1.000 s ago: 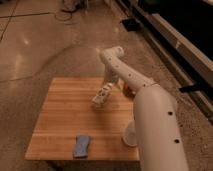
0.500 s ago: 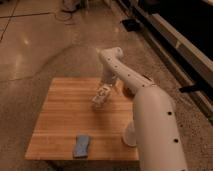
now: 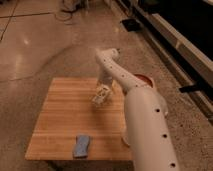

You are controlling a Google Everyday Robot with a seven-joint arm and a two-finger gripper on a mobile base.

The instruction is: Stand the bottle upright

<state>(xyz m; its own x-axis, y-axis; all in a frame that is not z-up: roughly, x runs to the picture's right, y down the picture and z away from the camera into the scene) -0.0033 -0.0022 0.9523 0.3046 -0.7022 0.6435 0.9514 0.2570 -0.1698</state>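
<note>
Closest to the lens is my own thick white arm, filling the lower right and covering the table's right edge. Left of it, near the front edge of the light wooden table, lies a flat blue rectangular sponge, well apart from the work.

Further back, towards the far right of the top, is the small slim bottle of pale translucent plastic with its white label. It is tilted, not upright, its lower end at or just above the wood. My claw is above the table, close to it. Whether I am pinching it, merely touching it or not touching it at all I cannot tell.

At the far right corner a reddish round object sits on the table.

I judge the step in hand to be getting the bottle onto its base. Once I am sure of my grip on it, I should turn my wrist until the bottle is plumb, then lower it gently until the base sits flat. I should let go only once it bears its own weight, then rise straight up, since so slim a thing will topple at a nudge.
</note>
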